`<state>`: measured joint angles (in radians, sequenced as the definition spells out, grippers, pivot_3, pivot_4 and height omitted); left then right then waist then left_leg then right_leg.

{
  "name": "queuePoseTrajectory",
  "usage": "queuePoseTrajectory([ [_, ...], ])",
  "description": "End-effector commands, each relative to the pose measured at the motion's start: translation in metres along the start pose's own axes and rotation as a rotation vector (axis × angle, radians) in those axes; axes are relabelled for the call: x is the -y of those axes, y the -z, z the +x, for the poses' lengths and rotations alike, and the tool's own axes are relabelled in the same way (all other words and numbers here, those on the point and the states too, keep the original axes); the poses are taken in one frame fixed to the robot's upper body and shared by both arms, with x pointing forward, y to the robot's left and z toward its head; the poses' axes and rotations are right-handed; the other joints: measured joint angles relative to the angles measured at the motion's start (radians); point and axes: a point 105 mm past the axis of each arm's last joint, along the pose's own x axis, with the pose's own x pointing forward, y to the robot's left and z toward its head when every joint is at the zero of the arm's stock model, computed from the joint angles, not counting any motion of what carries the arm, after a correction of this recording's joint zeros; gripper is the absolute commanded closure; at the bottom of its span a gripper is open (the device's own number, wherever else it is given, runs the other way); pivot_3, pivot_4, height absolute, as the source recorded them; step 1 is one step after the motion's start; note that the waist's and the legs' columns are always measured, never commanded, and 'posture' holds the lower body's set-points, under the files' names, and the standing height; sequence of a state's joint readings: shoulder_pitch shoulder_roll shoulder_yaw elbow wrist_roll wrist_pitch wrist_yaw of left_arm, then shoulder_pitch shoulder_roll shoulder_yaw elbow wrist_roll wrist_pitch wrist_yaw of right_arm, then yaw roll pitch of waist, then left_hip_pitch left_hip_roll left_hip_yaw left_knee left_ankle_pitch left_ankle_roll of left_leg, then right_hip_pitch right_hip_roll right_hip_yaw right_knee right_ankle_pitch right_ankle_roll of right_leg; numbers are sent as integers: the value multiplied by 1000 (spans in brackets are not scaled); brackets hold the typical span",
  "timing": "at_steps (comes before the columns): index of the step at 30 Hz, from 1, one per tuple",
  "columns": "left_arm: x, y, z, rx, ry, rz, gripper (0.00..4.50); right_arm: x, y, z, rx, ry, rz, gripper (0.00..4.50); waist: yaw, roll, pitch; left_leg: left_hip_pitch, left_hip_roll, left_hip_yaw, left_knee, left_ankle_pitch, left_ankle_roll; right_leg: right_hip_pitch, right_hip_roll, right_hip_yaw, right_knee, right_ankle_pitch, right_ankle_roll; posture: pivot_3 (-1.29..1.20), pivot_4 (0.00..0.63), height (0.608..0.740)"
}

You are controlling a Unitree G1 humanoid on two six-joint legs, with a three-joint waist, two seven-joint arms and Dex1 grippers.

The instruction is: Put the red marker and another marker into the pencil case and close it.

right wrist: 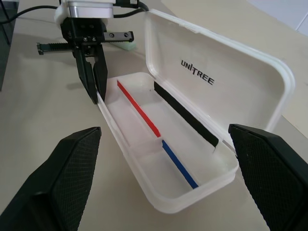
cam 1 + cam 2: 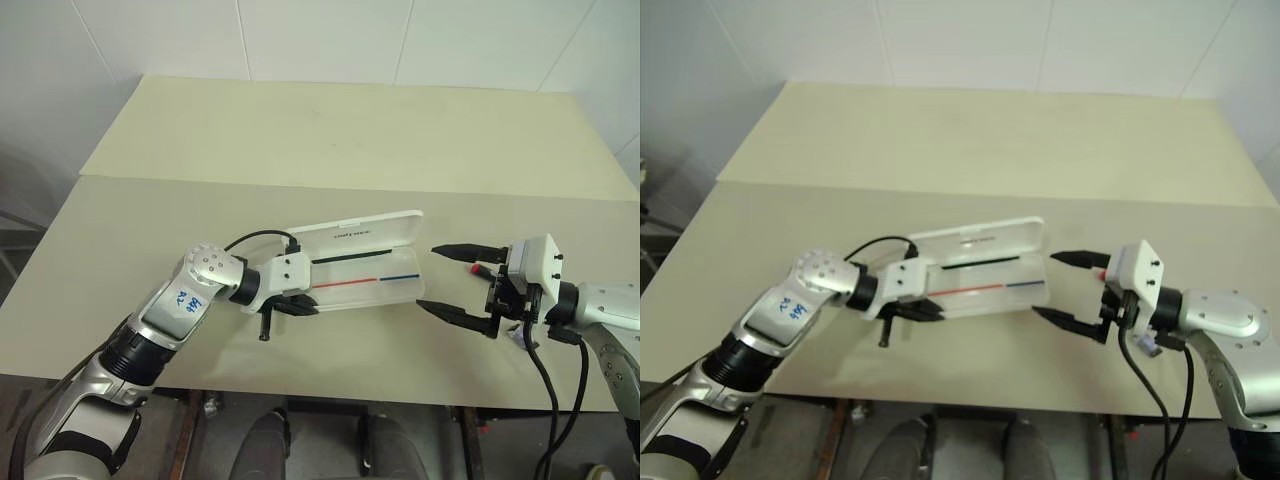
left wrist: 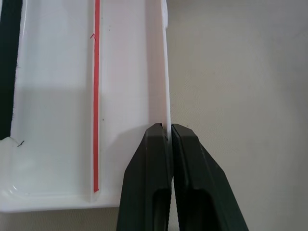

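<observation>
My left gripper [image 2: 290,305] hides the pencil case's [image 2: 400,235] near end; a pale-green thing [image 1: 129,45] behind it stays unidentifiable.

Left hand [image 2: 930,310] pinches the open pencil case's [image 2: 985,275] near wall.

"UNITREE" (dark letters) stands on the pencil case [image 1: 216,82] lid.

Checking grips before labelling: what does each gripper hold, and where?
Left gripper pinches the white plastic pencil case by its front wall; right gripper holds nothing.
</observation>
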<state>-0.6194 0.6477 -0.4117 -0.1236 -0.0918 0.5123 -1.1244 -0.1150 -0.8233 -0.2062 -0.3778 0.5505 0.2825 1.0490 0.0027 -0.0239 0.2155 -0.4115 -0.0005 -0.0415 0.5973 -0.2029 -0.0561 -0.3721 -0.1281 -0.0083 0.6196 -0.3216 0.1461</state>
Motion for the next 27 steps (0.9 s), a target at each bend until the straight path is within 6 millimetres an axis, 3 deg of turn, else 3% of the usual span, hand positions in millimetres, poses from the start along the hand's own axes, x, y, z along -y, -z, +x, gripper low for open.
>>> queuePoseTrajectory([
  [1, 13, 10, 13, -16, 98, -7, 4488, -1, -16, 2, 41, 10, -43, 0, 1, 0, 0, 0, 0, 0, 0, 0, 0, 0, 0, 0, 0, 0, 0, 0, 150, 740],
  [10, 18, 21, 15, -55, 178, 2, 4488, -5, -23, 10, 74, 7, -29, 0, 4, 0, 0, 0, 0, 0, 1, 0, 0, 1, 0, 0, 0, 0, 0, 0, 150, 740],
  [19, 13, 14, 14, -60, 191, -7, 4488, -6, -24, 13, 90, 13, -22, 0, 3, 0, 0, 1, 0, 0, 1, 0, 0, 1, 0, 0, 0, 0, 0, 0, 150, 740],
  [26, 17, 0, 11, -22, 207, -35, 2320, -6, -23, 17, 106, 18, -21, 0, -4, 0, 0, 1, 0, 0, 1, 0, 0, 1, 0, 0, 1, 0, 0, 0, 150, 740],
  [27, 19, -2, 10, -18, 212, -37, 2320, -6, -23, 18, 109, 18, -21, 0, -4, 0, 0, 1, 0, 0, 1, 0, 1, 1, 0, 0, 1, 0, 0, 0, 150, 740],
])
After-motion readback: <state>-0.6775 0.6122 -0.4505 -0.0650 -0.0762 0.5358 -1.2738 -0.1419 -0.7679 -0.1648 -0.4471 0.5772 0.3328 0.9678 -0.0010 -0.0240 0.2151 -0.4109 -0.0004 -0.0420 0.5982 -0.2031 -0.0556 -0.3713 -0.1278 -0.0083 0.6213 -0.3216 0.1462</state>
